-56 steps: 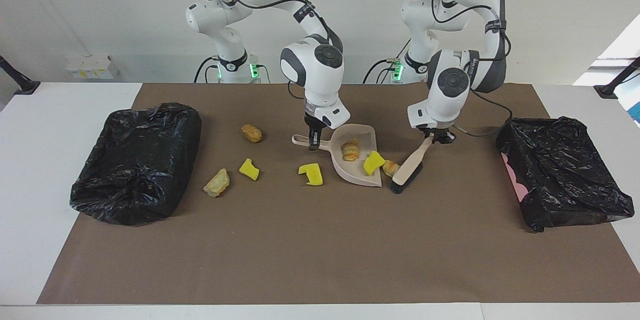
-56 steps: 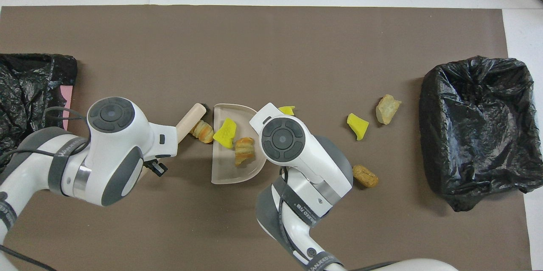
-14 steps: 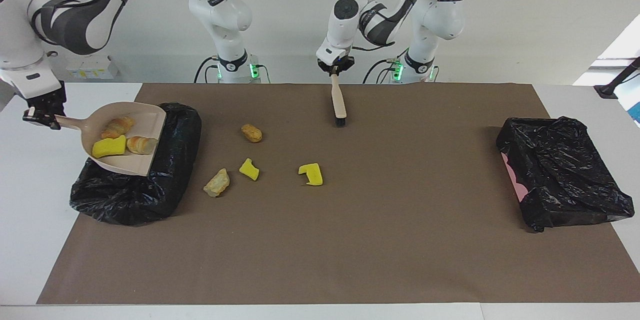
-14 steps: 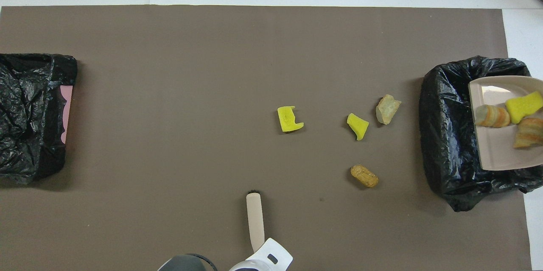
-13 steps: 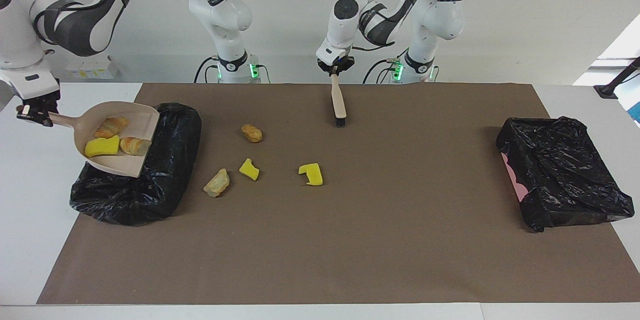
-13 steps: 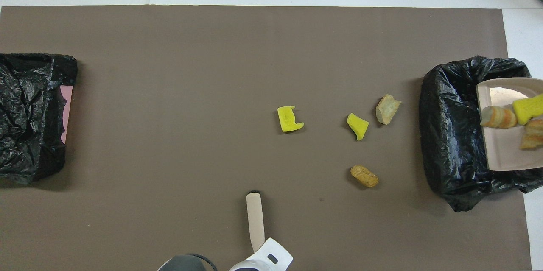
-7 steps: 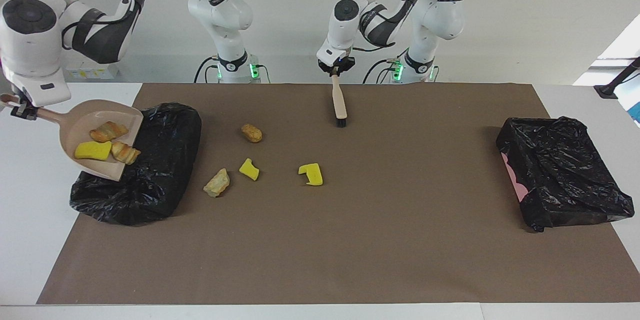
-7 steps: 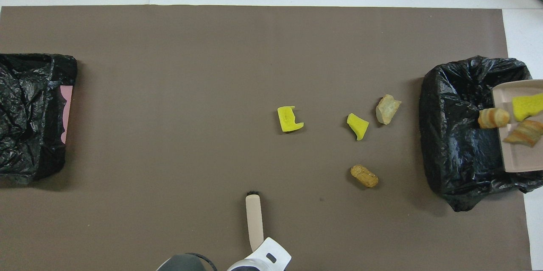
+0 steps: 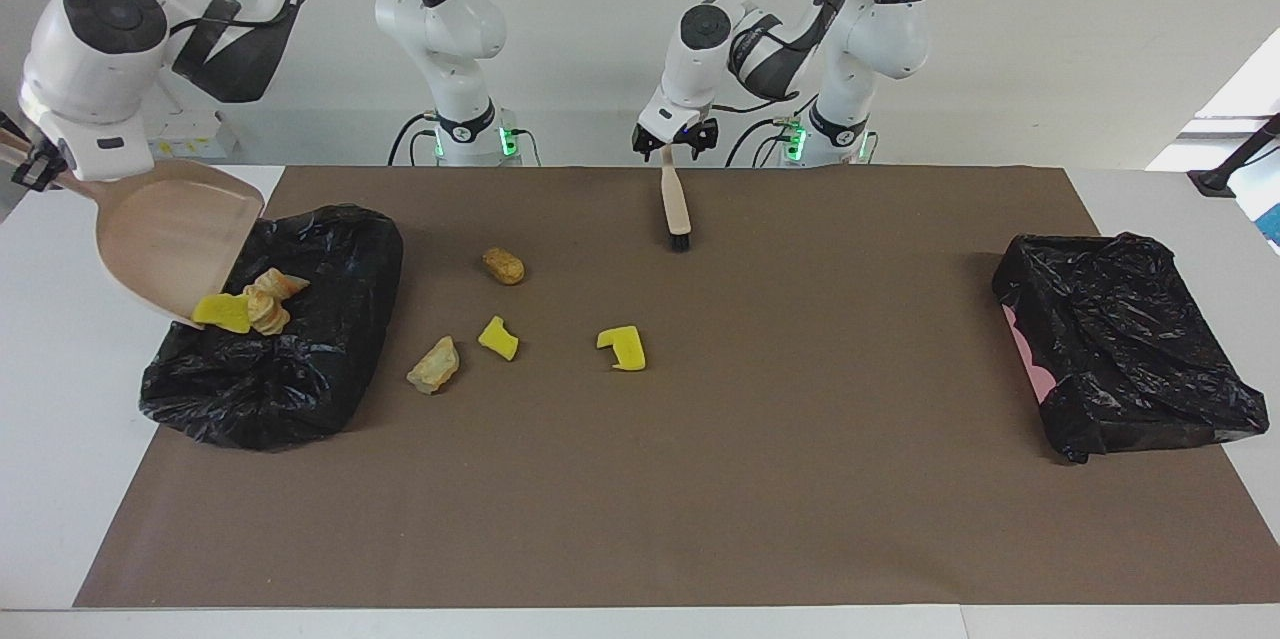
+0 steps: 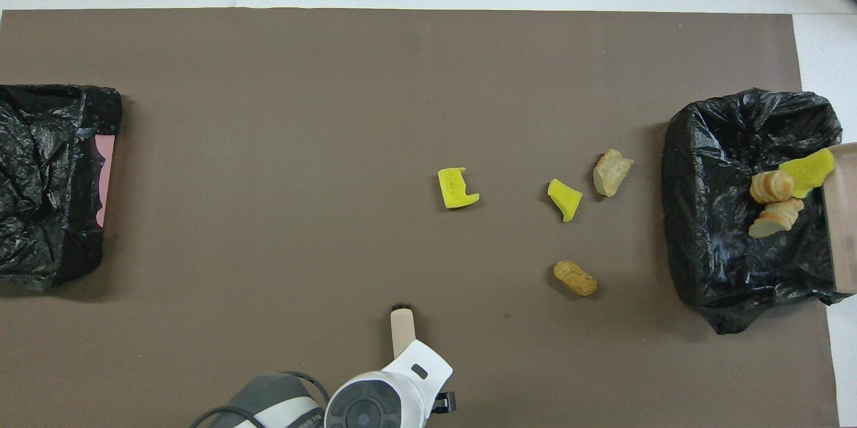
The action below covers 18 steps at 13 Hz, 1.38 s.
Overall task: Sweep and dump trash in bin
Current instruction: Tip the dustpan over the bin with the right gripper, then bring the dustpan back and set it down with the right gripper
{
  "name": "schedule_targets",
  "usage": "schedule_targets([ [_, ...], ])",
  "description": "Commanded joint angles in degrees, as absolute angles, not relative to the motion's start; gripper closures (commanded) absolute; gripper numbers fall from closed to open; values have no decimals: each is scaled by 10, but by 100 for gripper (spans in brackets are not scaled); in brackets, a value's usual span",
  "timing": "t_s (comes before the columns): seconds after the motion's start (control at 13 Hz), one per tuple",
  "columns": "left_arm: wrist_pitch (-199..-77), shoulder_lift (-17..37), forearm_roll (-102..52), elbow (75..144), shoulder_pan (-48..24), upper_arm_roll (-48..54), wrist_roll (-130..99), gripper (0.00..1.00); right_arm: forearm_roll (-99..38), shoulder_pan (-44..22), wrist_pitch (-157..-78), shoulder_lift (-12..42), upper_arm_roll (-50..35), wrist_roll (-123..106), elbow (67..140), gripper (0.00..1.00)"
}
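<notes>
Trash (image 9: 250, 304) — three scraps sliding off the tilted dustpan (image 9: 170, 239) into the bin (image 9: 270, 359); dump step. Right gripper (image 9: 28, 167) clamps the pan handle, partly cut off. Left gripper (image 9: 676, 141) stands wide over the brush (image 9: 676, 204), near the robots. Next — set the dustpan down.

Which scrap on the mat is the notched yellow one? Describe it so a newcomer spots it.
Start at the brown mat and find the four loose scraps on it. The notched yellow piece lies alone, closest to the mat's middle. Unlike the smaller yellow wedge, it is blocky with a square bite cut from one edge.
</notes>
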State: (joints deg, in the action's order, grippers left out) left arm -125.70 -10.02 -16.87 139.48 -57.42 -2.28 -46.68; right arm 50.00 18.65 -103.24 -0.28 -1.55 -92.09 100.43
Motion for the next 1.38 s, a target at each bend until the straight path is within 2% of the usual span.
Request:
schedule_targets([
  [0.0, -1226, -66, -84, 1316, -495, -21, -418, 0, 511, 187, -1033, -37, -28, -939, 1021, 100],
  [0.23, -1218, -34, -40, 1248, -405, -22, -309, 0, 484, 187, -1027, -43, -61, -938, 1020, 100],
  [0.46, -1214, -27, -25, 1197, -302, -22, -189, 0, 366, 186, -1013, -51, -67, -940, 1029, 100],
  [0.84, -1036, -30, -24, 1039, -172, -23, -11, 0, 253, 120, -1019, -47, -74, -863, 1063, 100],
  [1.31, -901, -26, -5, 883, -93, -27, 54, 0, 192, 9, -1036, 12, -74, -598, 1063, 100],
])
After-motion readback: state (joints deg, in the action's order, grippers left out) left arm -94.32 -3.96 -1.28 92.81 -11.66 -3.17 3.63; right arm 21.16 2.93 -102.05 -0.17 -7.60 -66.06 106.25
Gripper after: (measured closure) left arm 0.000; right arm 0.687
